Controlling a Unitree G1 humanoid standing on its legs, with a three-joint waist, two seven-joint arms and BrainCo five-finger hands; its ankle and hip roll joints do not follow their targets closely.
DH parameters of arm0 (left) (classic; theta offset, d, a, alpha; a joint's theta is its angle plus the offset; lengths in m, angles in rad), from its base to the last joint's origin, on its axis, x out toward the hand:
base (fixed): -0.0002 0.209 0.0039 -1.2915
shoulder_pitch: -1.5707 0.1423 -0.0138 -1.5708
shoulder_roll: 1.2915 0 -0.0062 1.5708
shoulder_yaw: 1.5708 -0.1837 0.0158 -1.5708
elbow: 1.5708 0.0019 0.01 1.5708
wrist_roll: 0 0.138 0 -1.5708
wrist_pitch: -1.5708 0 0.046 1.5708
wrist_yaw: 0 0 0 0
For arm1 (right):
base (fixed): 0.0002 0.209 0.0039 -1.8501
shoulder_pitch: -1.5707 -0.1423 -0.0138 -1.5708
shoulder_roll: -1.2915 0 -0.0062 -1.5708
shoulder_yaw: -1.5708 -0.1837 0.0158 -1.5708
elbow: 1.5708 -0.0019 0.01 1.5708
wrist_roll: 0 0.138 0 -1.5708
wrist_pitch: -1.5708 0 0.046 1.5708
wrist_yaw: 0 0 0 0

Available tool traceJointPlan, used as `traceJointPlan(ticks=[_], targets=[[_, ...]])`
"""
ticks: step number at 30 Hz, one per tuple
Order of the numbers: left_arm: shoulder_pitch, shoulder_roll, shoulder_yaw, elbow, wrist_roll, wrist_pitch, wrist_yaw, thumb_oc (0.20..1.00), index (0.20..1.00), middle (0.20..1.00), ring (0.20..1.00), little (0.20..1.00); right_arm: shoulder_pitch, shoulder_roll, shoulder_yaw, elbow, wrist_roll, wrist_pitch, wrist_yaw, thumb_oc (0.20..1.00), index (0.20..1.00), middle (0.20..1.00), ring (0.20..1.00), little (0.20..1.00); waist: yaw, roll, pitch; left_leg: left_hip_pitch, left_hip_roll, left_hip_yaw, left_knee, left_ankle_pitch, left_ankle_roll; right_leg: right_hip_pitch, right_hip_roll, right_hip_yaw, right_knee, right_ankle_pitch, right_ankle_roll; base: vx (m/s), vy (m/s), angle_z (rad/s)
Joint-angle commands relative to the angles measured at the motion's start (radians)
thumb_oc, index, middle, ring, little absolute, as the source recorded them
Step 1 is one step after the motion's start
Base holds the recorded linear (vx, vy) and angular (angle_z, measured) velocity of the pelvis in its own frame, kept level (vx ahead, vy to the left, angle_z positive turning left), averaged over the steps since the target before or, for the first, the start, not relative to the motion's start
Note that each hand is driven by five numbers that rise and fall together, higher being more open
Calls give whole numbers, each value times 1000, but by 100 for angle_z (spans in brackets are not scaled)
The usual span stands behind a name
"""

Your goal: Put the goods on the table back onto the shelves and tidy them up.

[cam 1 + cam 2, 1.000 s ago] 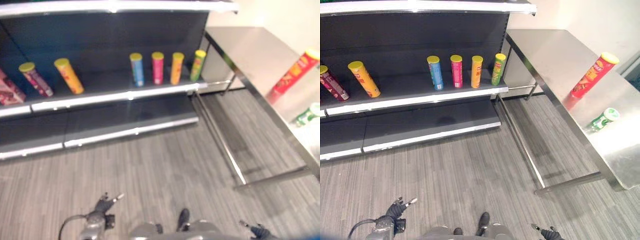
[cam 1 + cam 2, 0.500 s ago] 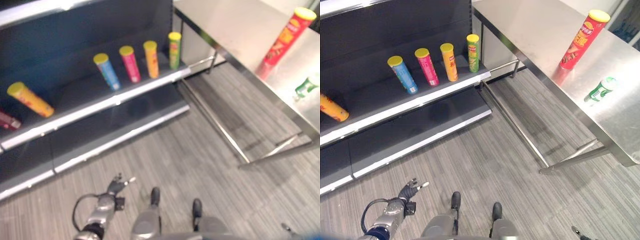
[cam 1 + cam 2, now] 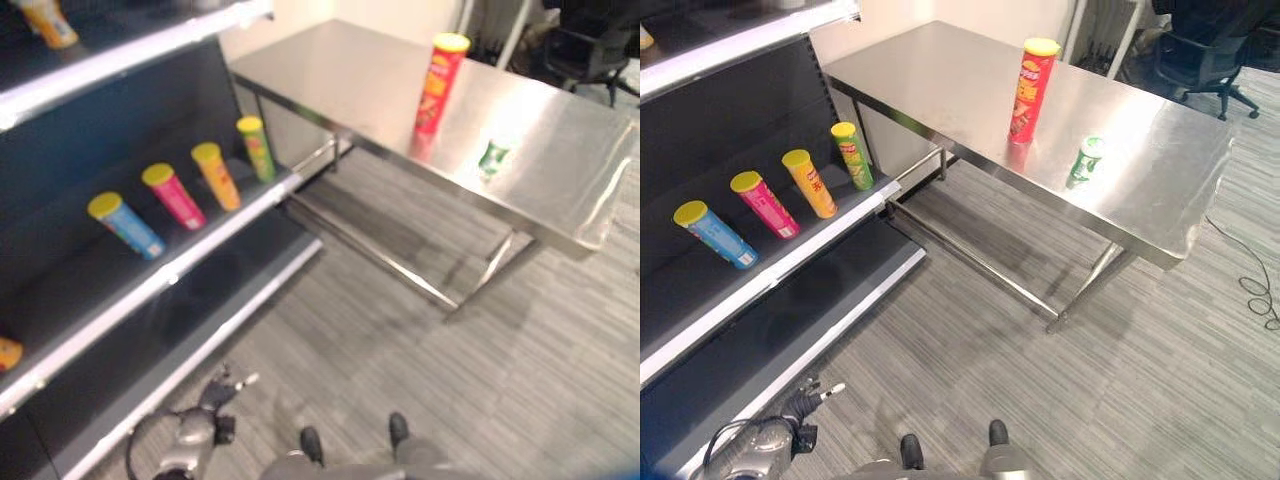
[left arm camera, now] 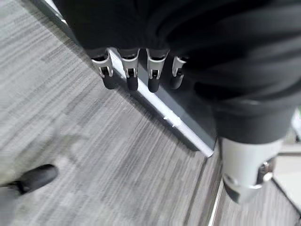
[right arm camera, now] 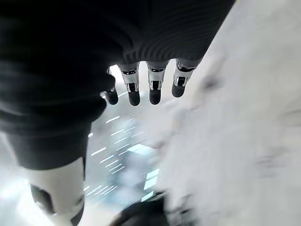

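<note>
A long stainless-steel table stands to the right of a dark shelving unit with silver-edged shelves, one corner of it close to the unit's end. Two goods sit on the tabletop: a tall red cylindrical can with a yellow lid, upright near the middle, and a smaller green can with a white top, well apart from it and nearer the front edge. On the middle shelf a row of four yellow-lidded tubes stands spaced apart: a blue tube at the left, a pink tube next, an orange tube after that, and a green tube at the right end, closest to the table. Part of another orange can shows on the shelf above, and the edge of one more orange item shows at the far left of the middle shelf. The lowest shelf sits just above the grey striped carpet floor. The left hand hangs low over the carpet in front of the bottom shelf, its fingers straight and relaxed, holding nothing. The right hand likewise has its fingers extended in a row, thumb apart, with nothing in its grasp. A black office chair stands beyond the table's far end.
</note>
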Motion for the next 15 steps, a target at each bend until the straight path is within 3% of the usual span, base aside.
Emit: traceJointPlan(ticks=[1, 3, 4, 5, 8, 10, 12, 15], targets=[[-47, 16, -25, -21, 41, -20, -19, 1000, 1000, 1000, 1000, 1000, -90, -37, 40, -14, -122, -34, -34, 1000, 1000, 1000, 1000, 1000, 88, 7, -2, 17, 21, -114, 9, -105, -3, -99, -61, -57, 242, -32, 89, 20, 80, -10], [-56, 25, -38, -21, 41, -17, -21, 1000, 1000, 1000, 1000, 1000, -124, -39, 60, -41, -137, -30, -30, 1000, 1000, 1000, 1000, 1000, 93, 8, 22, 39, 20, -107, 9, -107, 3, -139, -87, -88, 360, 35, 99, 35, 39, -1], [-67, 37, -51, -29, 49, -13, -21, 1000, 1000, 1000, 1000, 1000, -159, -56, 94, -44, -158, -18, -25, 1000, 1000, 1000, 1000, 1000, 99, 9, 42, 62, 24, -106, 9, -117, 0, -177, -130, -130, 415, 93, 98, 46, 2, 25], [-67, 37, -49, -30, 49, -13, -21, 1000, 1000, 1000, 1000, 1000, -162, -57, 96, -44, -159, -17, -25, 1000, 1000, 1000, 1000, 1000, 96, 9, 44, 63, 24, -108, 9, -117, 0, -176, -131, -132, 416, 93, 98, 93, -57, 36], [-81, 52, -70, -43, 56, -13, -22, 1000, 1000, 1000, 1000, 1000, -250, -96, 157, -41, -160, -18, -19, 1000, 1000, 1000, 1000, 1000, 100, 17, 42, 77, 59, -122, 9, -139, -34, -185, -179, -209, 273, 81, 97, 158, -169, 22], [-86, 58, -76, -54, 56, -14, -18, 1000, 1000, 1000, 1000, 1000, -281, -106, 182, -47, -162, -21, -25, 1000, 1000, 1000, 1000, 1000, 98, 19, 45, 81, 77, -132, 9, -143, -49, -188, -191, -223, 215, 92, 103, 140, -180, 0], [-87, 84, -83, -72, 60, -11, -15, 1000, 1000, 1000, 1000, 1000, -350, -125, 251, -57, -161, -25, -24, 1000, 1000, 1000, 1000, 1000, 112, 10, 44, 132, 136, -124, 9, -169, -95, -222, -211, -278, 82, 144, 110, 328, -370, 3], [-82, 108, -73, -80, 60, -19, -12, 1000, 1000, 1000, 1000, 1000, -399, -150, 305, -63, -160, -30, -4, 1000, 1000, 1000, 1000, 1000, 120, -12, 32, 171, 182, -110, 9, -184, -134, -223, -201, -318, 56, 185, 110, 412, -438, -12]])
